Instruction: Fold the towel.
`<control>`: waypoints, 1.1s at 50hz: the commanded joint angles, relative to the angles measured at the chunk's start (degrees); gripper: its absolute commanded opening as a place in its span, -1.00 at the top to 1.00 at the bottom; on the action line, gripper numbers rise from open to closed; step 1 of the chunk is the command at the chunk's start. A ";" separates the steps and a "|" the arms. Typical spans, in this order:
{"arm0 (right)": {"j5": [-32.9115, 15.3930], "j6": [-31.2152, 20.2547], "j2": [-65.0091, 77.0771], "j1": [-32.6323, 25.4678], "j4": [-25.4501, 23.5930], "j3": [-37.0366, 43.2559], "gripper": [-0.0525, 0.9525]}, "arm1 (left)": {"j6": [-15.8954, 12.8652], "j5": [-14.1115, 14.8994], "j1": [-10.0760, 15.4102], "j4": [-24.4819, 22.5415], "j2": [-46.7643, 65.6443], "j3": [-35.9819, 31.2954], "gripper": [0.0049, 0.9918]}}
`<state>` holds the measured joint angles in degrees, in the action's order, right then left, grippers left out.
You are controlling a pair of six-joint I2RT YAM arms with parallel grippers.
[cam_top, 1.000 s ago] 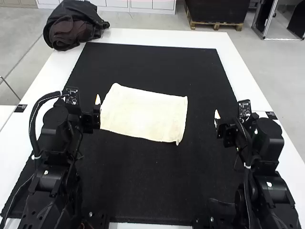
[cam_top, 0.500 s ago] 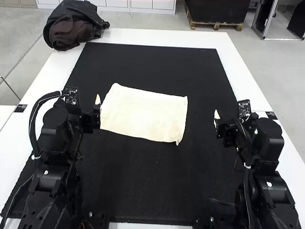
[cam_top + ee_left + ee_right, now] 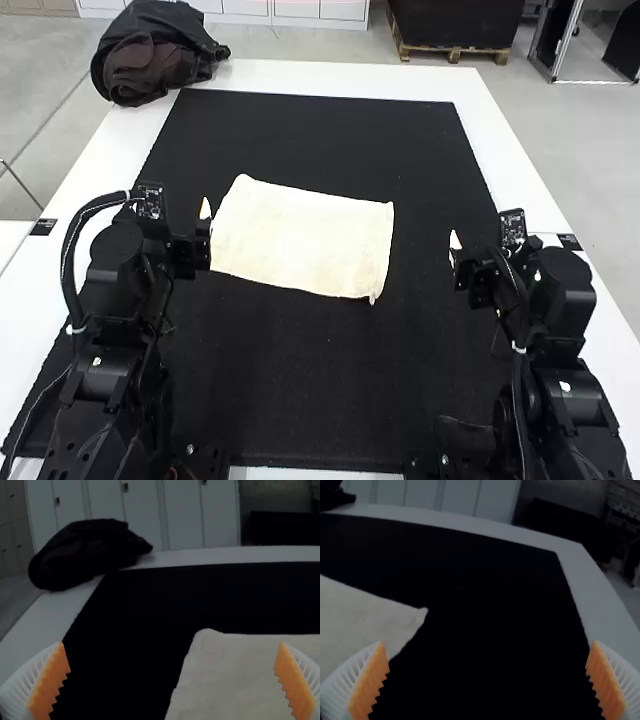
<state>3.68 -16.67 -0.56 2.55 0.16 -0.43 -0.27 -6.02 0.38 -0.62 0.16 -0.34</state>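
Observation:
A cream towel [image 3: 303,238] lies spread as a slightly skewed rectangle on the black mat, with a small tip at its near right corner. My left gripper [image 3: 205,222] is held well above the table; in the left wrist view the left gripper [image 3: 172,680] stands open, the towel [image 3: 240,675] beyond and partly between its fingers. My right gripper [image 3: 456,252] is off to the right of the towel, apart from it. In the right wrist view the right gripper [image 3: 487,680] is open with nothing held, and a towel corner [image 3: 415,615] shows ahead.
The black mat [image 3: 330,380] covers most of the white table [image 3: 350,78]. A dark bundled garment [image 3: 150,55] lies on the table's far left corner, also visible as a dark heap [image 3: 85,552] in the left wrist view.

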 commanded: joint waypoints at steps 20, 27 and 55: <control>-3.86 -2.23 -5.16 -1.49 18.21 -10.12 -0.91 | -6.76 -6.63 0.06 -17.92 2.65 -8.19 -0.93; -4.47 5.59 -23.26 -2.02 16.27 -24.36 -0.91 | -6.67 -6.28 0.14 -18.36 18.21 -20.67 -0.93; 0.45 22.73 -73.53 -0.79 6.43 -39.21 -0.91 | -1.48 -11.91 -0.47 -16.43 66.55 -35.61 -0.93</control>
<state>3.27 2.44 -71.64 1.10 5.30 -41.78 -4.08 -15.07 0.38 -15.11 66.46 -38.26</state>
